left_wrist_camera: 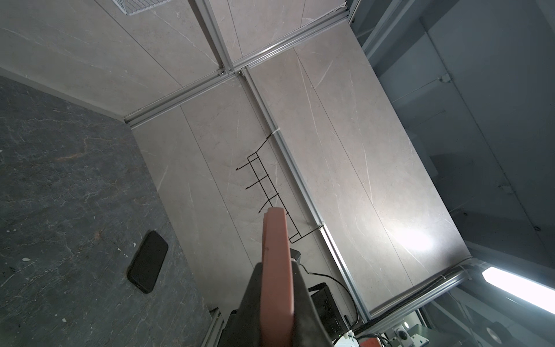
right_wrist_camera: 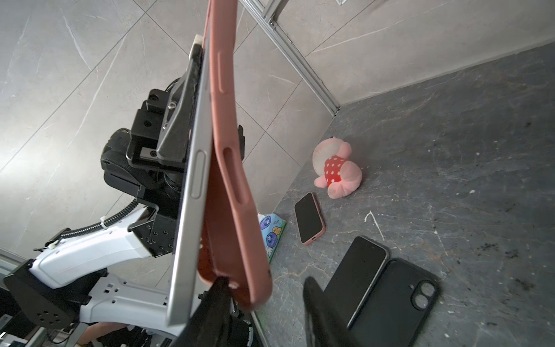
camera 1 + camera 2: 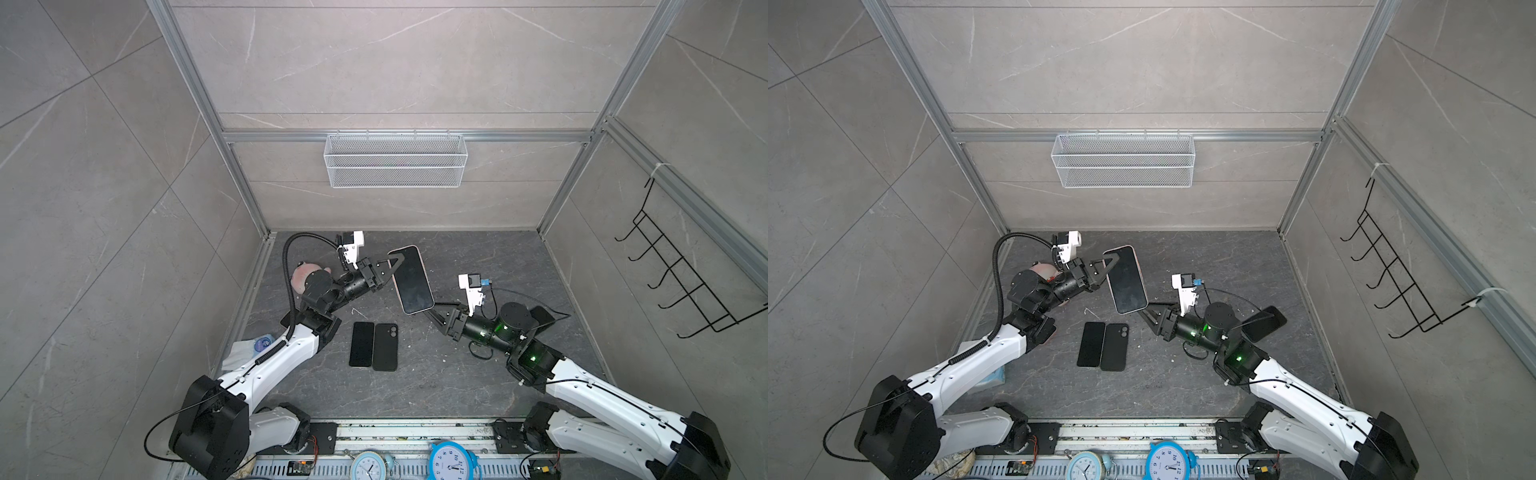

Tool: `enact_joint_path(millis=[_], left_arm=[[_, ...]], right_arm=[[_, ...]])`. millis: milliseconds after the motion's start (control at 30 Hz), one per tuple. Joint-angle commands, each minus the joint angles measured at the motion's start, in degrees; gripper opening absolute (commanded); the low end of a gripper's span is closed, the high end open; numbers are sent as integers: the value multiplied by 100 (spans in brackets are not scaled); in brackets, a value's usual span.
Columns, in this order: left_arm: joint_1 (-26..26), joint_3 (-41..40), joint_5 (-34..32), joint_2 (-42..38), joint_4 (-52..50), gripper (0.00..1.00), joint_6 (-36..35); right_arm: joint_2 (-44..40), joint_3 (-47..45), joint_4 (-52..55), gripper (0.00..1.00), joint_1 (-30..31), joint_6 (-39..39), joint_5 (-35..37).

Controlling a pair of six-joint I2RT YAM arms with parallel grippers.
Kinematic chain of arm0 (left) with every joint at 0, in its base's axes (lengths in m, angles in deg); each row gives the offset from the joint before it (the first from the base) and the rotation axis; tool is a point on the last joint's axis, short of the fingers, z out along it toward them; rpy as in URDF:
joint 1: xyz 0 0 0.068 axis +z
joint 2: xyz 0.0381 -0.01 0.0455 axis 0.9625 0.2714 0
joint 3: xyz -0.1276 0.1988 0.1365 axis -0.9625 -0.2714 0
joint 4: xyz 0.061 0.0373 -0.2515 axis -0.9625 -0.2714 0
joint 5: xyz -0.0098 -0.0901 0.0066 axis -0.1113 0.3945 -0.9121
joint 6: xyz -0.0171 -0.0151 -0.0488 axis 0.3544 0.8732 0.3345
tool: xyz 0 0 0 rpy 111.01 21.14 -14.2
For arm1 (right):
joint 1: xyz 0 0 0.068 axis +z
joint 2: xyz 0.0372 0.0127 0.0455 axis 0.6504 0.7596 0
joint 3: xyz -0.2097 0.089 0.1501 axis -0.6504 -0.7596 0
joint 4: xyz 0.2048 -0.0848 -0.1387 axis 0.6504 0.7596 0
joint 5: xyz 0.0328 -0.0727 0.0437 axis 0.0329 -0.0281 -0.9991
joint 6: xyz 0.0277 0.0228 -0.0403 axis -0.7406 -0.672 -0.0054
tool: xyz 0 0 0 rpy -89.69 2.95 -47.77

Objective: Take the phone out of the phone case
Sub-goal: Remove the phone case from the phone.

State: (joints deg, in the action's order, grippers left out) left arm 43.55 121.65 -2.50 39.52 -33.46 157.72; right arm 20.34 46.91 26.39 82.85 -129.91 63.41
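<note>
One phone (image 3: 411, 280), pink case (image 2: 231, 168) half-peeled, was held clear above tabletop (image 3: 478, 374); long axis ran from left gripper (image 3: 398, 262), clenched on its far end, to right gripper (image 2: 263, 284), jaws parted astride the loosened case corner.

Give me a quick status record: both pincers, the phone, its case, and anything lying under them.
left pincer: shut on the phone and pink case at their far end, held above the table
right pincer: open, fingers straddling the pink case's near corner
phone: silver side edge exposed near the right pincer
pink case: peeled away at near end, seated at far end
table: black phone beside black case
</note>
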Motion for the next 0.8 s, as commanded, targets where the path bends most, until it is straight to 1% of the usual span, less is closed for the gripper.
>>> enact_joint_path(millis=[0,233,333,433,467,500,567,633,700,767], left_arm=[[-189,3,270,-42,583,0,107],[-236,-4,243,126,633,0,74],[-238,-21,225,140,547,0,17],[-240,-32,166,140,228,0,-107],[-238,-56,111,132,92,5,-154],[-236,-59,54,115,-130,17,-231],[-243,-40,-60,115,-551,27,-399],[-248,-33,-182,113,-940,41,-546],[-248,-21,-291,95,-1282,51,-726],[-258,-7,-400,53,-1616,58,-931]], right_arm=[[91,47,-481,38,-63,-197,-63],[57,36,-503,24,-71,-280,-198],[43,65,-430,14,-72,-330,-254],[15,72,-383,3,-80,-437,-288],[6,81,-336,1,-79,-471,-282],[-17,96,-259,0,-80,-506,-261],[-55,115,-122,0,-80,-576,-223],[-75,116,-39,0,-80,-711,-182],[-81,160,162,0,-82,-815,-148],[-66,179,336,0,-95,-901,-94]])
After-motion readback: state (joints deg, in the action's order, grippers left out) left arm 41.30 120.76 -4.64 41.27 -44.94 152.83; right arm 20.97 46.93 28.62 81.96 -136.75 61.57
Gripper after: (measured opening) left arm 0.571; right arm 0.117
